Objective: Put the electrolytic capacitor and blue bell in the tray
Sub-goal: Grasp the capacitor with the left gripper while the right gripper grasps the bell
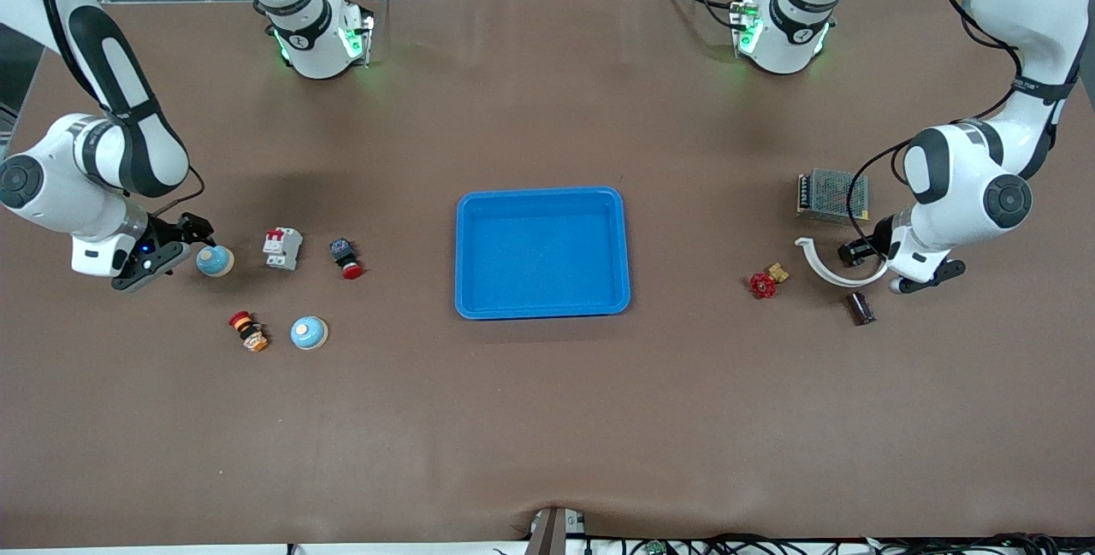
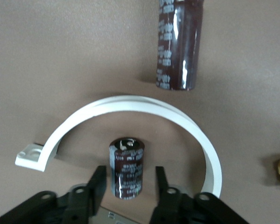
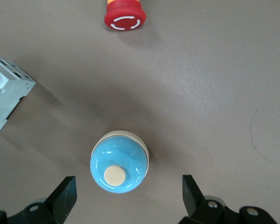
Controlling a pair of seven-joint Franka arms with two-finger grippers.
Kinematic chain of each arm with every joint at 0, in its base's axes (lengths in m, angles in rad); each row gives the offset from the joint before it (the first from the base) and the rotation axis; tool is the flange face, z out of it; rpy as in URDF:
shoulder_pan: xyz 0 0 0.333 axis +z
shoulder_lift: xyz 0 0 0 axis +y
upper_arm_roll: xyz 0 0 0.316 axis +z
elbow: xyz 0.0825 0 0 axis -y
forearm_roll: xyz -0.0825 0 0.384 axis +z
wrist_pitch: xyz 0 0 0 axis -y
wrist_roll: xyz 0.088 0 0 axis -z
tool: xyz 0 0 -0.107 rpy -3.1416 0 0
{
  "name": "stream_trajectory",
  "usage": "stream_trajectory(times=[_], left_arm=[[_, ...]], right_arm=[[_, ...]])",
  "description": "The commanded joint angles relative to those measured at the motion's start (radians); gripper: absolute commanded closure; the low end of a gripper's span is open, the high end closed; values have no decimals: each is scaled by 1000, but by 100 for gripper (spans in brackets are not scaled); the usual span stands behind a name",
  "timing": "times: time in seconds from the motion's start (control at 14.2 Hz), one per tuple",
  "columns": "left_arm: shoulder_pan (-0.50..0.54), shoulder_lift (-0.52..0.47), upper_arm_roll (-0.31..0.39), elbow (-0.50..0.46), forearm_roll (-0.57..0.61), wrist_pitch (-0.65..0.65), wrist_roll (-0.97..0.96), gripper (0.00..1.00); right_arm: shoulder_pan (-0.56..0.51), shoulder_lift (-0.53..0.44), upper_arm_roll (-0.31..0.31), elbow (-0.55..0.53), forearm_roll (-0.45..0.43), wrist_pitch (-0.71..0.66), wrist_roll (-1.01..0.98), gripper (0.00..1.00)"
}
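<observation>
1. The worktop (image 1: 547, 418) is a wide brown sheet; the blue tray (image 1: 542, 196) sits at its middle, and nothing lies in it.
2. The right hand (image 1: 184, 251) is low over the worktop at the right arm's end, fingers spread wide and released. In the right wrist view a blue bell (image 3: 117, 161) stands between those fingers (image 3: 64, 196), touching neither.
3. The left hand (image 1: 890, 268) is down at the left arm's end, inside the curve of a white arc-shaped clip (image 2: 130, 105). Its fingers (image 2: 94, 186) flank a small electrolytic capacitor (image 2: 127, 167) lying on its side, a narrow gap visible on each side, so it is closing in but not yet gripping.
4. A second, larger capacitor (image 1: 861, 308) lies on its side, nearer the front camera than the clip. A second blue bell (image 1: 309, 333) sits nearer the front camera than the first.
5. Handling, as a judgement: the capacitor looks light, rigid and smooth-sleeved, so it could slip or roll. Pinching it across the middle of the cylinder seems best.
6. The bell looks rigid and glossy with a sloping dome. A hold low on its sides, near the pale base rim, should keep it from squirting out.
</observation>
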Motion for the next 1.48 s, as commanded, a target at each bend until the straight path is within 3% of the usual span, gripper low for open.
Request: stream_trajectory(times=[0.0, 0.28, 0.49, 0.7, 0.99, 1.27, 1.41], left_arm=[[4, 9, -1, 18, 28, 6, -19, 98], [-4, -39, -4, 24, 28, -39, -17, 100], [-9, -89, -27, 64, 28, -144, -17, 100], [-7, -129, -88, 93, 28, -229, -43, 100], [-7, -138, -220, 148, 28, -306, -187, 100], [-13, -124, -344, 170, 28, -327, -373, 100], [-61, -116, -372, 192, 28, -327, -471, 100]], right_arm=[[-12, -7, 12, -50, -17, 63, -9, 0], [-14, 21, 12, -61, -19, 106, -10, 0], [-14, 33, 14, -61, -19, 115, -12, 0], [-9, 47, 12, -59, -19, 132, -12, 0], [-3, 47, 12, -56, -19, 135, -12, 0], [-3, 68, 12, -58, -19, 170, -12, 0], [-9, 75, 14, -58, -19, 172, -13, 0]])
